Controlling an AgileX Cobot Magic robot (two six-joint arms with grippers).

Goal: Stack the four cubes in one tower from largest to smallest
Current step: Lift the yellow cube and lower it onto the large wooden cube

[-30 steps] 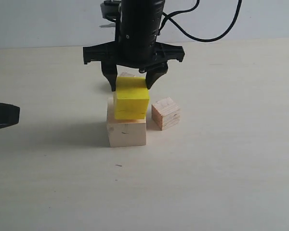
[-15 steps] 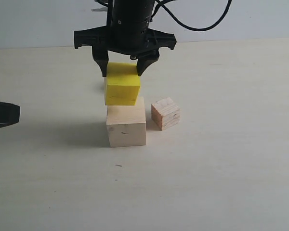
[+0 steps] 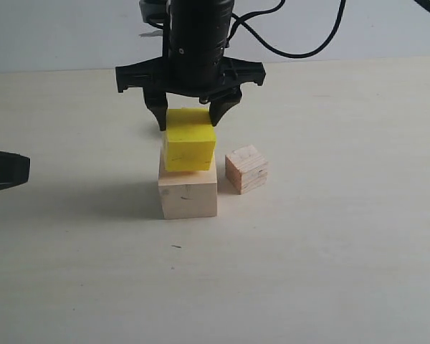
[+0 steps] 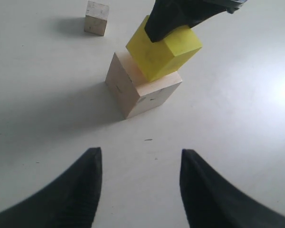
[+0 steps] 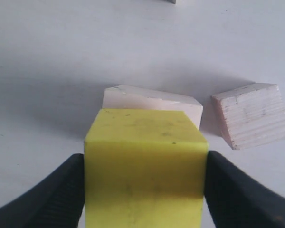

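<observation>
My right gripper (image 3: 189, 116) hangs over the middle of the table, shut on the bright yellow cube (image 3: 190, 148) (image 5: 145, 142). That cube sits on or just above the top of the largest pale wood cube (image 3: 188, 192) (image 5: 152, 105); contact cannot be told. The darker grained cube (image 3: 246, 169) (image 5: 251, 115) stands on the table just right of the pale one. The smallest pale cube (image 4: 97, 17) lies beyond them in the left wrist view and is hidden in the exterior view. My left gripper (image 4: 140, 154) is open and empty, well short of the stack.
The pale table (image 3: 330, 251) stretches around the cubes. A black cable (image 3: 301, 51) trails from the right arm at the back. The left arm's dark tip (image 3: 3, 172) pokes in at the left edge.
The right gripper lifted the yellow cube up and slightly left, then lowered it again over the large pale cube. The left gripper and other cubes have not moved.
</observation>
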